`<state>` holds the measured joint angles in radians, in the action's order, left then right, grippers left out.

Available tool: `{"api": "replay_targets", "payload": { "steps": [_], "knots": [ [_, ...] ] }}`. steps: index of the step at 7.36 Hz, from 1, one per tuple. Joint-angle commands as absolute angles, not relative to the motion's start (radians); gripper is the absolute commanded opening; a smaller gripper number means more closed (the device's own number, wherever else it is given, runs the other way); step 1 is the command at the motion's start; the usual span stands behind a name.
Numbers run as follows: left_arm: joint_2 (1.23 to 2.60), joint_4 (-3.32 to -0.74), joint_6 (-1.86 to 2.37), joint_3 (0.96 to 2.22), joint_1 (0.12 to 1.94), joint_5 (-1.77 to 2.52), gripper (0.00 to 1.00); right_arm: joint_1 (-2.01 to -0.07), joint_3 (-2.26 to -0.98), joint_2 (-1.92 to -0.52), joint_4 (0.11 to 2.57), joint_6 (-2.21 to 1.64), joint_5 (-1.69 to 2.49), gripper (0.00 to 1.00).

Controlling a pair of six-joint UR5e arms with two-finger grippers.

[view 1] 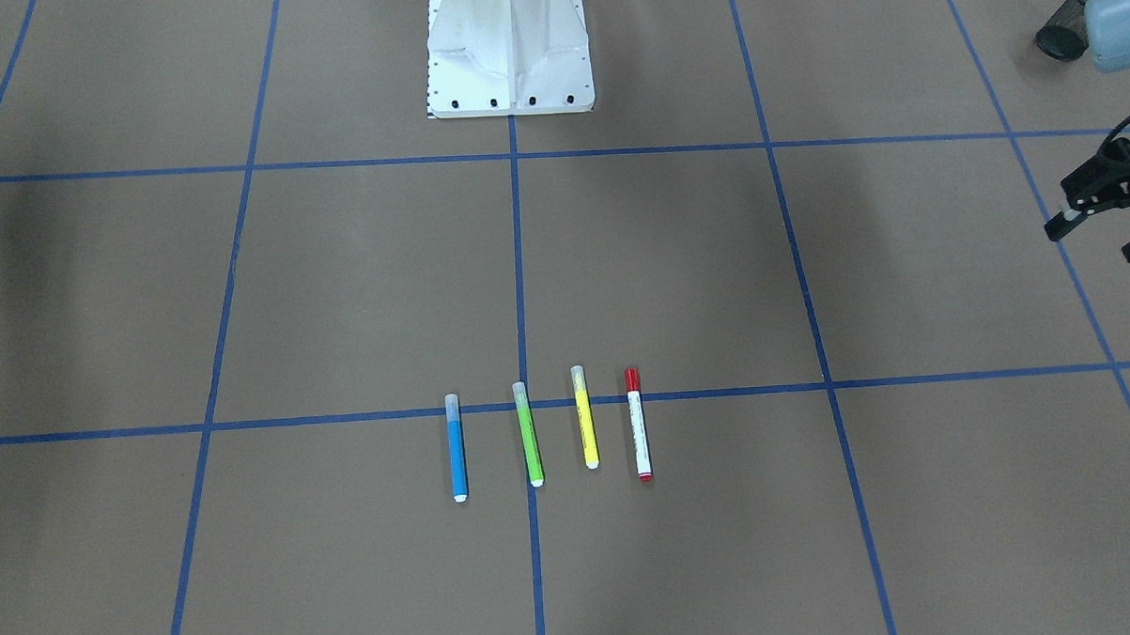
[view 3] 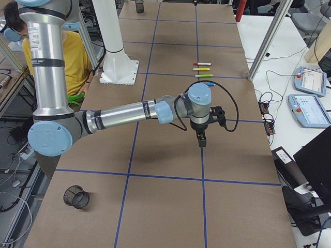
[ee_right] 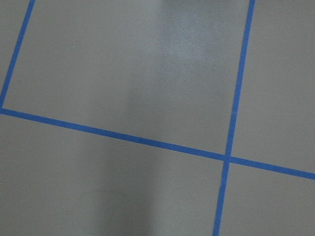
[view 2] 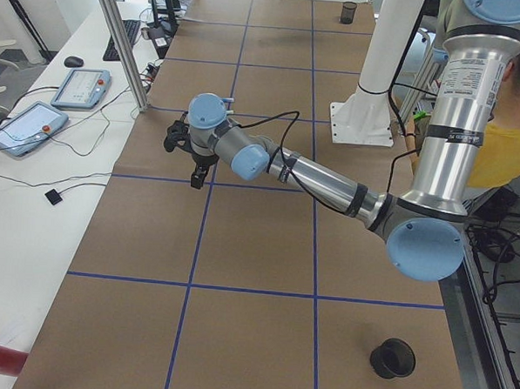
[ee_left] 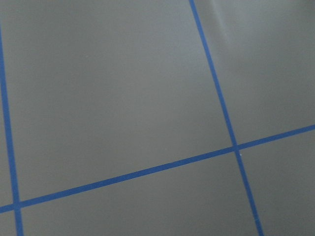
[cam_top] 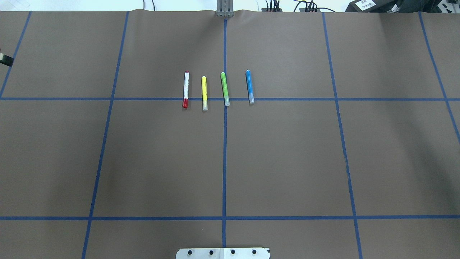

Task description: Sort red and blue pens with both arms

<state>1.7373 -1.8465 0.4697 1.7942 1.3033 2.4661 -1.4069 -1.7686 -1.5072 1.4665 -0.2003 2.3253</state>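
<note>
Several pens lie side by side in a row on the brown table. The red pen (view 1: pixel 637 424) (cam_top: pixel 185 89) has a white barrel and a red cap. The blue pen (view 1: pixel 456 448) (cam_top: pixel 249 86) has a clear cap. Between them lie a yellow marker (view 1: pixel 584 416) and a green marker (view 1: pixel 529 434). My left gripper (view 1: pixel 1098 235) (view 2: pixel 194 169) hovers open and empty at the table's left end, far from the pens. My right gripper (view 3: pixel 200 135) hangs over the table's right end; it is open. Both wrist views show only bare table and blue tape.
The white pedestal (view 1: pixel 509 56) stands at the robot's side. A black mesh cup (view 1: pixel 1063 32) (view 2: pixel 393 358) sits near the left end and another mesh cup (view 3: pixel 76 196) near the right end. A person in yellow (view 2: pixel 507 146) sits behind the robot.
</note>
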Motion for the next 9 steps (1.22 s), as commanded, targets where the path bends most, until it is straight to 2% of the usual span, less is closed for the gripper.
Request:
{"api": "replay_targets", "payload": {
  "steps": [1, 3, 5, 6, 9],
  "knots": [
    [1.852, -1.844, 0.723, 1.792, 1.137, 2.385, 1.00, -1.323, -1.769, -1.444, 1.466, -0.335, 2.301, 1.00],
    [1.912, -1.839, 0.935, 1.784, 0.940, 2.205, 1.00, -1.267, -1.767, -1.427, 1.465, -0.380, 2.266, 1.00],
    [2.068, -1.644, 0.963, 1.735, 0.837, 2.177, 1.00, -1.267, -1.769, -1.427, 1.465, -0.380, 2.264, 1.00],
    [2.139, -1.581, 0.965, 1.688, 0.792, 2.108, 1.00, -1.266, -1.769, -1.427, 1.465, -0.380, 2.264, 1.00],
    [2.334, -1.563, 0.953, 1.429, 0.764, 2.105, 1.00, -1.266, -1.769, -1.428, 1.465, -0.380, 2.266, 1.00]
  ]
}}
